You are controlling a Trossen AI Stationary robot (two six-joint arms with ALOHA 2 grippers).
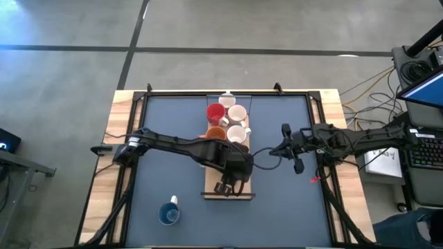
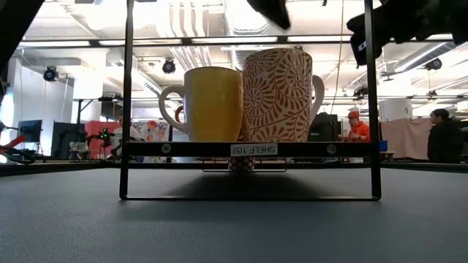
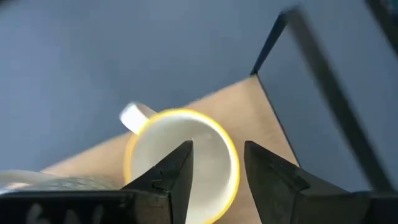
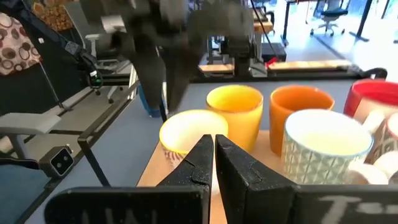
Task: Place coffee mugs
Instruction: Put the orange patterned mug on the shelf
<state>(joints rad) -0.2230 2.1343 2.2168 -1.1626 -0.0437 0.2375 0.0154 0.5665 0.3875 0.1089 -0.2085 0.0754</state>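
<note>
A wooden shelf board in a black frame lies mid-table and carries several mugs. At its far end stand a red mug, an orange mug and white mugs. At its near end stand a yellow mug with a white handle and an orange-patterned cream mug. A blue mug stands on the table, near left. My left gripper hovers open above the orange-patterned mug, clear of its rim. My right gripper is shut, right of the shelf.
The shelf's black uprights and its front rail stand around the near mugs. In the right wrist view a teal-patterned white mug and an orange mug crowd the board. Bare blue table lies on both sides. People stand in the room beyond.
</note>
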